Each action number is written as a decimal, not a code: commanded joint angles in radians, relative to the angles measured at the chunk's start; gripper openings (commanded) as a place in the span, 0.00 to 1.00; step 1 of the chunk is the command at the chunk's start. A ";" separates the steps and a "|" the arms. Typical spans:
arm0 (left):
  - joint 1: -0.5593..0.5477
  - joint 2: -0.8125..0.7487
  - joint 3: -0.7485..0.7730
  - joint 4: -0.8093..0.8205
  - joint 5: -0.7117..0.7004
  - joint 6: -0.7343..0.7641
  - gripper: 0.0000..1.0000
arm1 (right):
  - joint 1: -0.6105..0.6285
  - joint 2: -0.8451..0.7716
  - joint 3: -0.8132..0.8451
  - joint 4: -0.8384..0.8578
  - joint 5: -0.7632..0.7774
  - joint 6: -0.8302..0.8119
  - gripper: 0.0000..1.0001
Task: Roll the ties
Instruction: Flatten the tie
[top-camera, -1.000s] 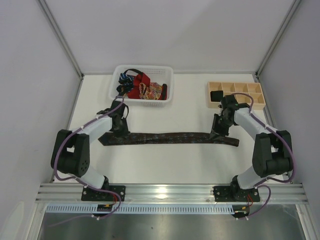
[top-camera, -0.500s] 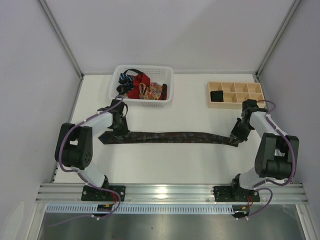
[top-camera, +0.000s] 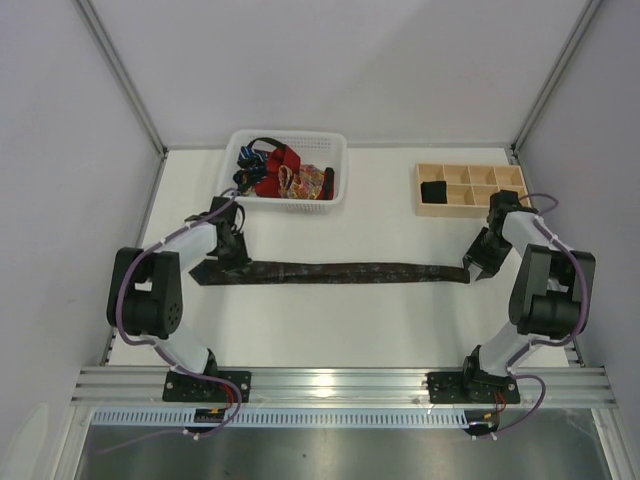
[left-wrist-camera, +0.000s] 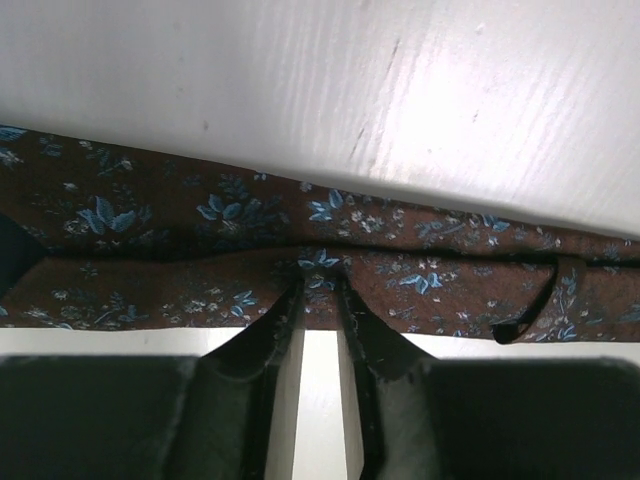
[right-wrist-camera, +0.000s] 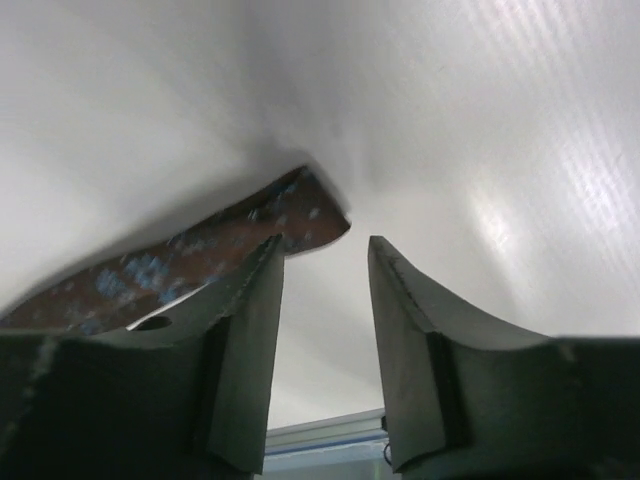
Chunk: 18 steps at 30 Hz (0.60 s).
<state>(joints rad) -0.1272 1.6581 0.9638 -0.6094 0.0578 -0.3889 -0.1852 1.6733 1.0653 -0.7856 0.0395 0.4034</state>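
A dark brown tie (top-camera: 350, 271) with small blue flowers lies stretched out straight across the table. My left gripper (top-camera: 226, 256) is at its wide left end. In the left wrist view the gripper (left-wrist-camera: 318, 288) is slightly open over the tie (left-wrist-camera: 200, 210), which lies flat between its fingertips. My right gripper (top-camera: 477, 262) is at the tie's narrow right end. In the right wrist view it (right-wrist-camera: 325, 245) is open and empty, with the tie's tip (right-wrist-camera: 200, 265) lying flat beside the left finger.
A white mesh basket (top-camera: 335, 150) at the back left holds red, blue and patterned ties (top-camera: 285, 178). A pale wooden tray (top-camera: 470, 190) with square compartments stands at the back right, with a dark roll (top-camera: 434, 191) in one compartment.
The right gripper has moved right along the tie to its narrow end and now stands open. The tie has been drawn out straight. The left gripper has shifted slightly left and back.
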 joint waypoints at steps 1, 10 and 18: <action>0.017 -0.082 -0.030 -0.015 -0.024 0.044 0.28 | 0.036 -0.158 0.013 -0.030 -0.064 0.103 0.46; -0.052 -0.209 -0.059 -0.004 0.074 -0.016 0.41 | 0.279 -0.046 0.106 0.006 -0.171 0.262 0.50; -0.054 -0.092 -0.071 0.056 0.102 -0.005 0.28 | 0.406 0.088 0.148 0.075 -0.139 0.216 0.36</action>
<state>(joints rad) -0.1791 1.5349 0.9028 -0.5949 0.1326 -0.3923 0.2043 1.7405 1.1622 -0.7380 -0.1120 0.6281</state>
